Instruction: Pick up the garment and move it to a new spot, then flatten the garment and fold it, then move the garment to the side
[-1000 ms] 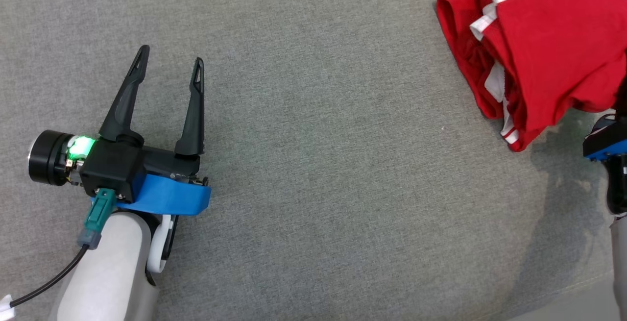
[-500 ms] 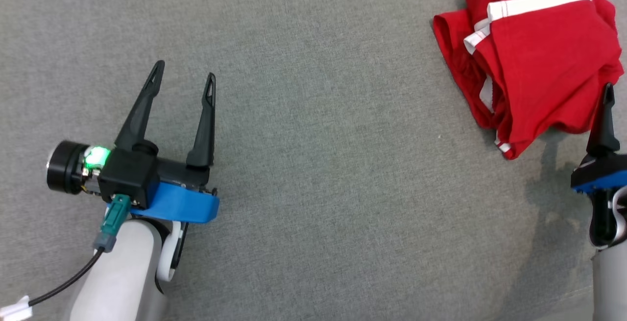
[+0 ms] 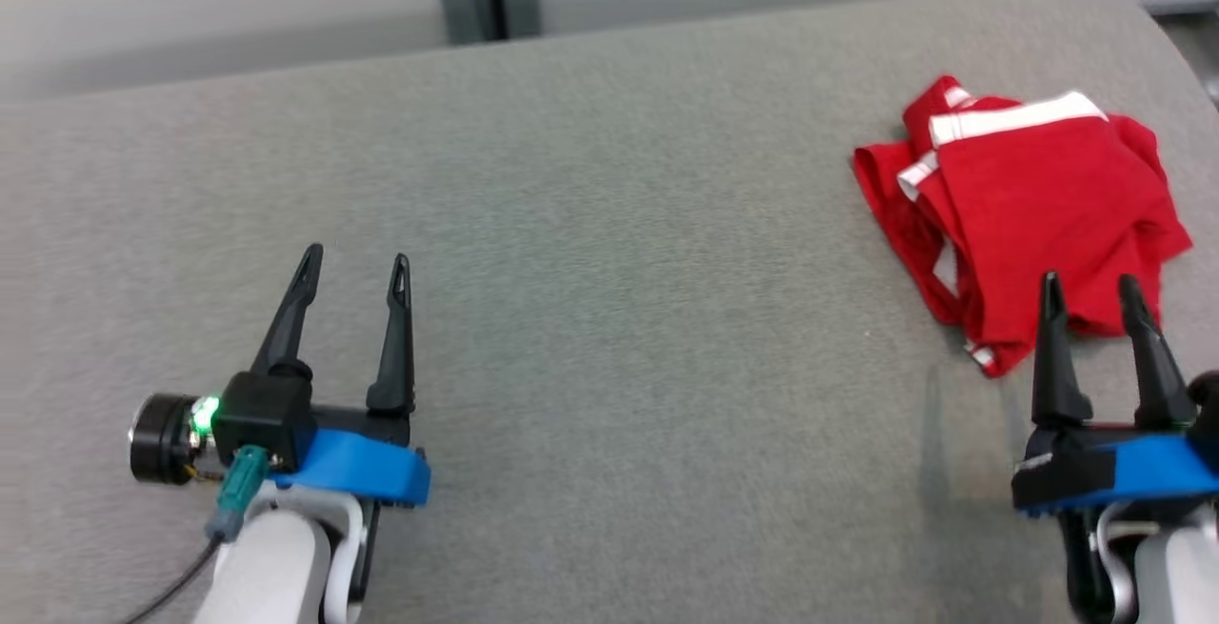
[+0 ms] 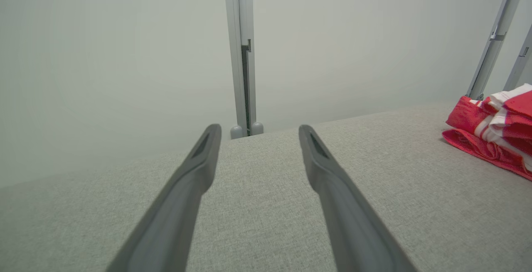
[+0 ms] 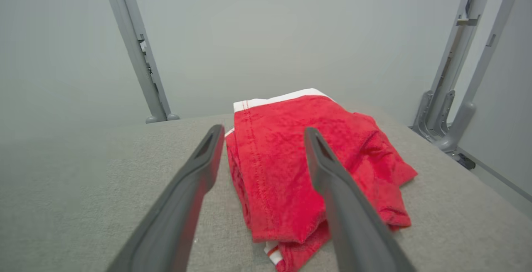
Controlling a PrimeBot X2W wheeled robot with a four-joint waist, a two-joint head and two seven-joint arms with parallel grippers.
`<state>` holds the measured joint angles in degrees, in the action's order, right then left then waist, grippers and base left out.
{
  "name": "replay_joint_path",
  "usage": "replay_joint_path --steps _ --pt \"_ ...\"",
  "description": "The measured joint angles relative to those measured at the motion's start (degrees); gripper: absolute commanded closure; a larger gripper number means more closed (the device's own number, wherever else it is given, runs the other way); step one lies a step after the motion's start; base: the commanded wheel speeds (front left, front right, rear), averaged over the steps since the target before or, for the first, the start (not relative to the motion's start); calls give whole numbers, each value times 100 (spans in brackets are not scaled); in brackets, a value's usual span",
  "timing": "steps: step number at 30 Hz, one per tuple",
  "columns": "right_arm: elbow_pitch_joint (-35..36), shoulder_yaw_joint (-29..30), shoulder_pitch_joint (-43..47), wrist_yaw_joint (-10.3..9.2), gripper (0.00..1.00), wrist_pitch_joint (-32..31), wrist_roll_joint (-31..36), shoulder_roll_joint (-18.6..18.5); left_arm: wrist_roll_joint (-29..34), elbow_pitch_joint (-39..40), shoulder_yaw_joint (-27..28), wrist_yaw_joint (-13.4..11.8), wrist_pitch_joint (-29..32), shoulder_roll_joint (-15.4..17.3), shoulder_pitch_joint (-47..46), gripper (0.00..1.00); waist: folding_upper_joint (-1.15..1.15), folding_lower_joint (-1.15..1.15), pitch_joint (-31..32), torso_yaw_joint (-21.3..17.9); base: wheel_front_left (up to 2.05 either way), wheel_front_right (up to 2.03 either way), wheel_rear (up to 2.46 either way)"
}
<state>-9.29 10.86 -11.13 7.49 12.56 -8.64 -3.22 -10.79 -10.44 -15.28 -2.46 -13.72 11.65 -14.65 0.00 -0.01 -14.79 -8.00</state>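
The red shorts (image 3: 1038, 214) lie loosely bundled on the surface's (image 3: 609, 271) right side, with the right gripper (image 3: 1088, 278) just short of them and the left gripper (image 3: 357, 253) well apart, both parted and empty, which fits a pickup ahead or a finished set-aside.

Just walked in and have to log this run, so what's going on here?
A two-armed robot is working at a grey table. A red garment lies bunched on the robot's right. The right gripper is open, fingers pointing at the garment's near edge, gripping nothing. The left gripper is open too, over bare table well away from the garment.
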Motion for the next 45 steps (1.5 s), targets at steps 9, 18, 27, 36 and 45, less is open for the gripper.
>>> replay_joint_path --steps 9,18,27,36,45 --pt "605 -457 655 0 0 -438 -113 34 -253 -302 224 -156 -82 -63 583 0 0 1 605 719 0 0 0" --pt "918 -457 1156 0 0 -742 -142 35 -334 -431 232 -97 -110 -34 982 0 0 2 1025 967 0 0 0" --pt "1138 -399 1650 0 0 -948 -124 35 -385 -564 141 -45 -112 -12 1263 0 0 1 1328 903 0 0 0" --pt "1321 -421 1857 0 0 -1100 -110 34 -438 -650 120 -60 -100 32 1405 0 0 1 1481 906 0 0 0" --pt "1324 -444 1854 0 0 -1096 -110 34 -476 -692 89 -85 -99 62 1402 0 0 2 1446 906 0 0 0"
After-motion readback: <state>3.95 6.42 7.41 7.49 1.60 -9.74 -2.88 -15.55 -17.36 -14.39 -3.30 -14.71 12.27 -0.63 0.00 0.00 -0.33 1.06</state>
